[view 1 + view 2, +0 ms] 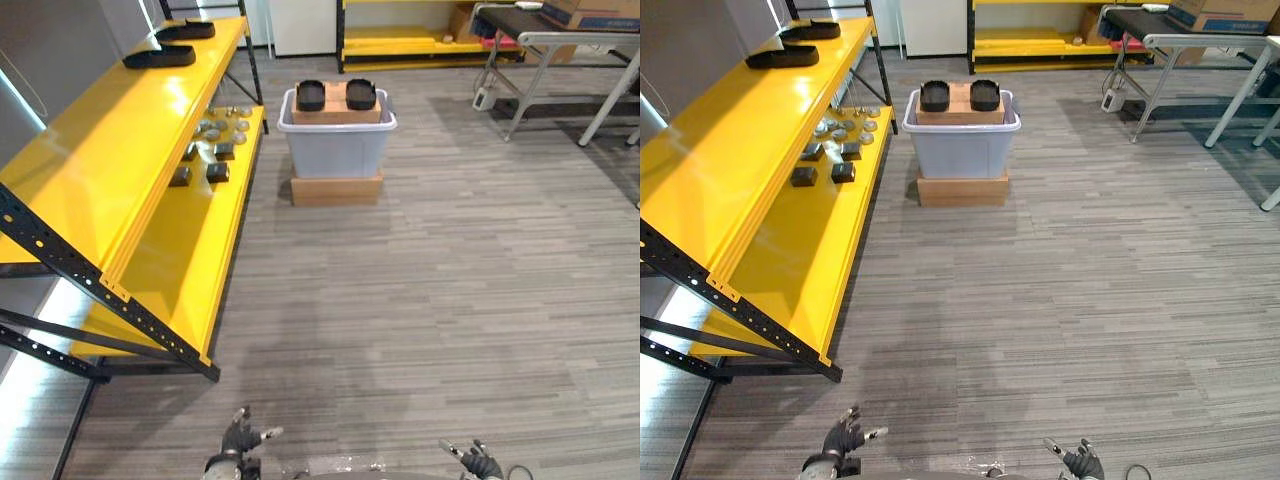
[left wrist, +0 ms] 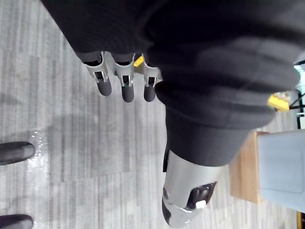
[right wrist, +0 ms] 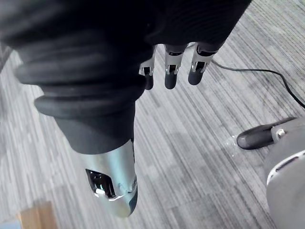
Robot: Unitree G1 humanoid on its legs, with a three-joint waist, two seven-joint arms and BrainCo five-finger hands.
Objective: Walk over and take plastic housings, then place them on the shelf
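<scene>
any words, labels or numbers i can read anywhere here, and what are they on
No text here can be read.
Cardboard box on the far table: blue marking, too small to read.
Grey bin, black housings, yellow shelf: no print visible.

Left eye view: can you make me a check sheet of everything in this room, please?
Surface: grey striped floor.
Job's things: two black plastic housings on a cardboard box in the grey bin; two more on top of the yellow shelf.
Clutter: small metal parts on the lower shelf board.
Hands: left hand and right hand open, holding nothing.
Cables: nothing seen.
Surroundings: grey table, second yellow rack at the back.
</scene>
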